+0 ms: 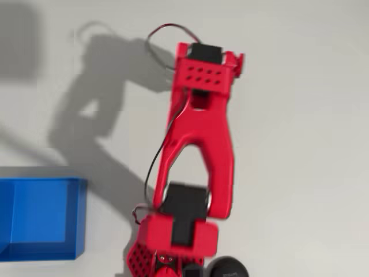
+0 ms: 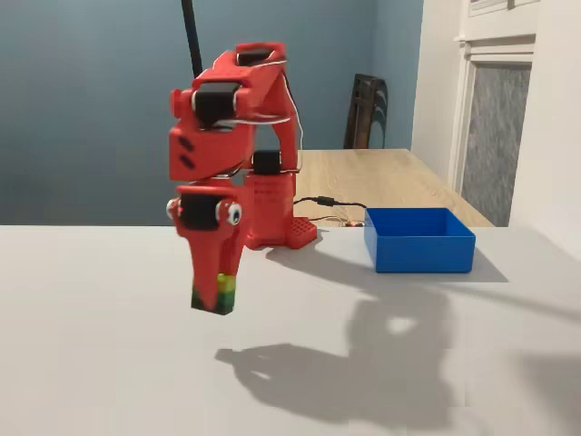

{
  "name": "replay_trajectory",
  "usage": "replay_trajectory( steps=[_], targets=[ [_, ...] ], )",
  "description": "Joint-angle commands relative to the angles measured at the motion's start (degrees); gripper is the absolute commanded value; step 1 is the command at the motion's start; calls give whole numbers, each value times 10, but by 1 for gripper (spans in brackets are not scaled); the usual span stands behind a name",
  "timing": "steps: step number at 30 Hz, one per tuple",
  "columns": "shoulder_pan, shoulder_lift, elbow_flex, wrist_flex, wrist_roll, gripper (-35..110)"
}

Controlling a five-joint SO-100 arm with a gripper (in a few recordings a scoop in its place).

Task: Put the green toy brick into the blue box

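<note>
Overhead view had your red arm (image 1: pixel 196 138) stretched out, blue box (image 1: pixel 40 218) sitting empty off left. Fixed view showed the gripper (image 2: pixel 214 295) clamped on the green brick (image 2: pixel 223 292), lifted above the table (image 2: pixel 91 363). You'd next need to swing it over the box, I reckon.

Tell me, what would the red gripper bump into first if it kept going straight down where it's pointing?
Probably just the bare white table. The gripper points straight down with the green toy brick pinched in its tip, and nothing lies below it. The blue box sits off to the right.
</note>
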Motion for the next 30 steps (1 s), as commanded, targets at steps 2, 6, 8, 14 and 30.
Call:
replay_trajectory(
  steps=[2,6,8,14,30],
  targets=[
    [-74,151,53,11,-22,0],
    [-141,207,100,11,-39,0],
    [-174,226,117,12,-43,0],
    [-287,249,124,41,-37,0],
    [-561,243,80,69,-23,0]
  ],
)
